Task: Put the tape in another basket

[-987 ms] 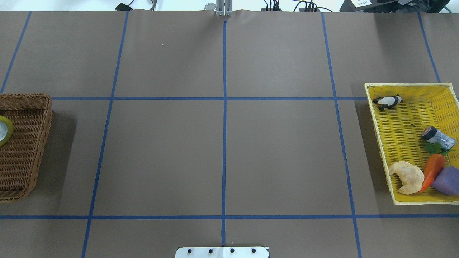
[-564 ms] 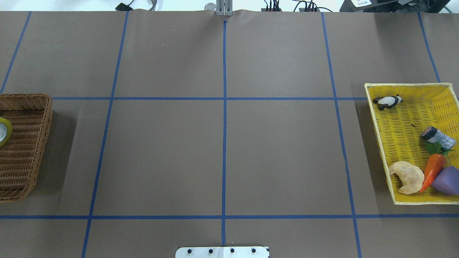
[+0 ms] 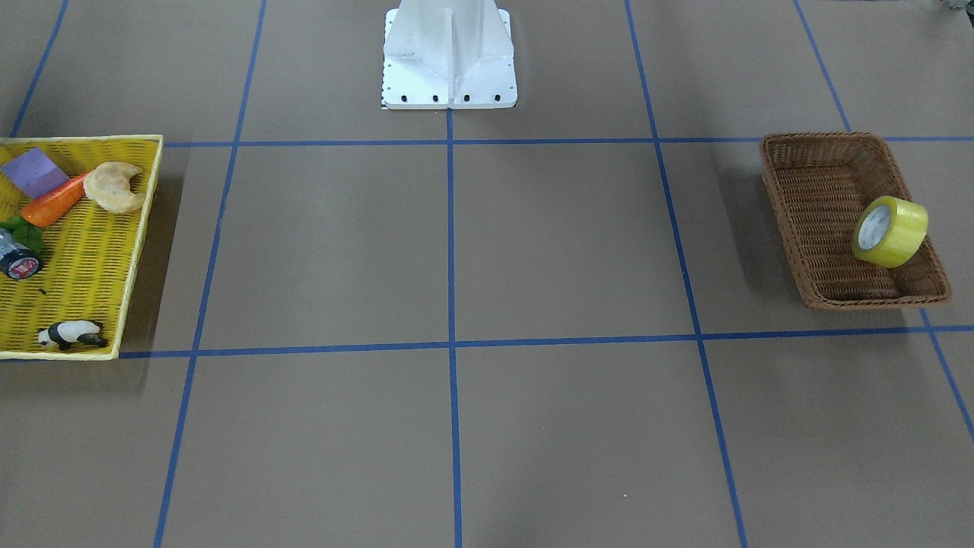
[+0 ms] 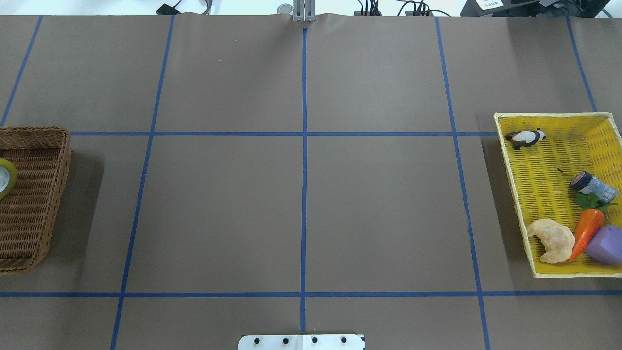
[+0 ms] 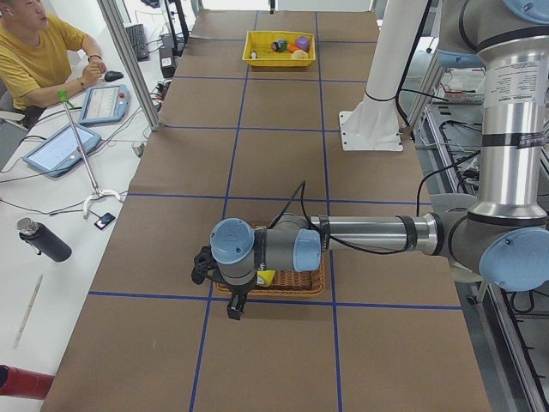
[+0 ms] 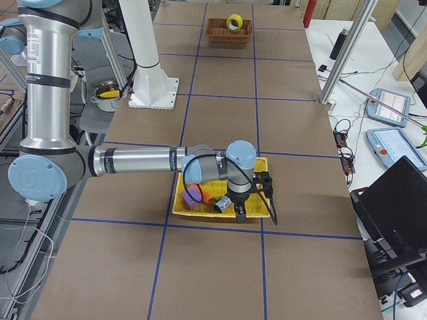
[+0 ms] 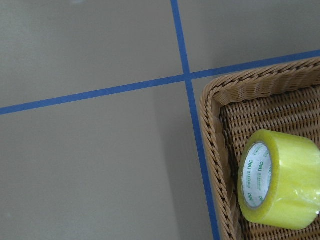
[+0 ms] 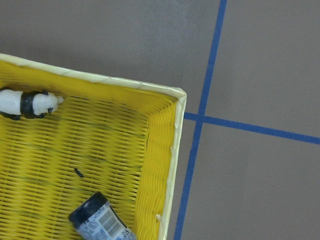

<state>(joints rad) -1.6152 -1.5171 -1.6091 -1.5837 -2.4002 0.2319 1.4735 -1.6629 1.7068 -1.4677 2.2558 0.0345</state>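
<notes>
The tape (image 3: pixel 890 230) stands on edge in the brown wicker basket (image 3: pixel 787 202), just off-centre beneath the nearer left gripper (image 5: pixel 232 302), whose opening I cannot tell.

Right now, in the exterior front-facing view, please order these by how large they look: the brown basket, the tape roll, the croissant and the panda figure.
1. brown basket
2. tape roll
3. croissant
4. panda figure
The panda figure looks about as long as the croissant, but much thinner.

Left gripper (image 5: pixel 232 309), right gripper (image 6: pixel 239 214) downward
</notes>
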